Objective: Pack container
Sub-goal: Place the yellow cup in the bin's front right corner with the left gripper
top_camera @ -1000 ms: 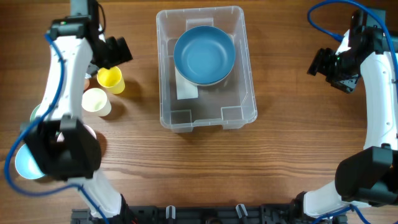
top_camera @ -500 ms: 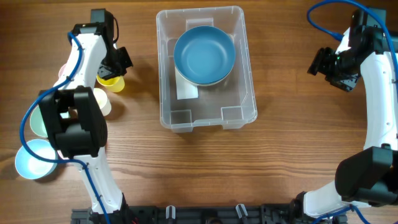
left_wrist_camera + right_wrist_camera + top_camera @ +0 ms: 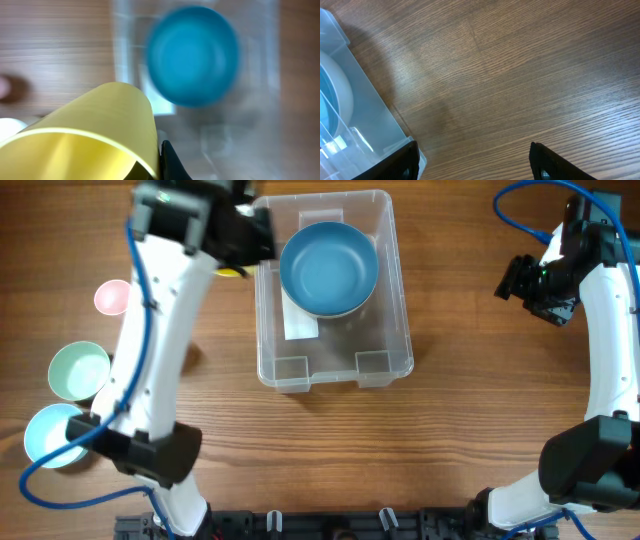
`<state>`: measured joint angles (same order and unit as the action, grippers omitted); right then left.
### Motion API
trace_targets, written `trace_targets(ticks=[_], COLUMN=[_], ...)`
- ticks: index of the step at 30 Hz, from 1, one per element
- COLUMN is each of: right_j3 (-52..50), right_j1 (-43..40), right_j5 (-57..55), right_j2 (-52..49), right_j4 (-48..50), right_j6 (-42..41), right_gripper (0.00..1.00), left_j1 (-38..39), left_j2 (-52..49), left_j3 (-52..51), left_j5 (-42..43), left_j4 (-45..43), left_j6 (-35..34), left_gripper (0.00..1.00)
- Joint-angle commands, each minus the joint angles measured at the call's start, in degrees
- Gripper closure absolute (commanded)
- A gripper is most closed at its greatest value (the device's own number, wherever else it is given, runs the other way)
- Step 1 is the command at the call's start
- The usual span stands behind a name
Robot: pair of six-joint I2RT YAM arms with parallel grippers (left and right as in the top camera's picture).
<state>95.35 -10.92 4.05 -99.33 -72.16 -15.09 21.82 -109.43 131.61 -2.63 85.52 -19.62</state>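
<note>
Container (image 3: 340,352), the clear plastic tub, sits at the middle of the table (image 3: 450,430), long side running away from the robot, and packing it looks only partly done.

The left end effector (image 3: 243,238) hangs at the tub's far left corner, closed around a yellow cup (image 3: 90,130). The left wrist view shows the cup lying on its side across the lower left of the frame, with one dark finger (image 3: 172,162) against its wall. From overhead only a sliver of yellow shows under the arm, just outside the tub's left rim, so the cup has not yet crossed into the tub. Beyond the cup, the wrist view looks down, blurred, onto a blue bowl (image 3: 328,268) that rests upright in the far half of the tub. Next to it a white label (image 3: 300,322) shows through the base, and the near half of the tub holds nothing.

The right end effector (image 3: 472,167) hovers off the tub's right side, well apart from it. Its fingers are spread wide with only bare wood between them.

One item is therefore packed and a second is on its way. On the left of the table three more wait: a small pink cup (image 3: 112,297), a green bowl (image 3: 80,370) and a pale blue bowl (image 3: 50,445). By my reckoning, most of the job remains.
</note>
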Motion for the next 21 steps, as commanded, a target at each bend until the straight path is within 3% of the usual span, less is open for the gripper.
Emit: trace_targets(ticks=[1,7,14,21], right_j3=[-0.02,-0.09,-0.13,-0.13], right_j1=[0.44,0.44,0.44,0.44], right_j5=[-0.15,-0.13,-0.13,-0.13], right_j2=[-0.20,-0.20,-0.20,-0.20], right_j4=[0.13,0.07,0.09,0.11], right_j6=[0.52,0.55,0.52,0.55], right_gripper=[0.28,0.29,0.29,0.28], left_j1=[11.82,21.55,22.23,22.64], left_j2=[-3.15,-12.41,-25.20,-27.12], left_j3=[0.17,-0.35,-0.35,-0.35], left_j5=[1.33,3.65,10.08,11.50], left_j4=[-0.46,-2.40,-3.63,-5.55], left_j6=[-8.48,-11.13,-11.08,-10.86], left_gripper=[0.96,0.96,0.96,0.96])
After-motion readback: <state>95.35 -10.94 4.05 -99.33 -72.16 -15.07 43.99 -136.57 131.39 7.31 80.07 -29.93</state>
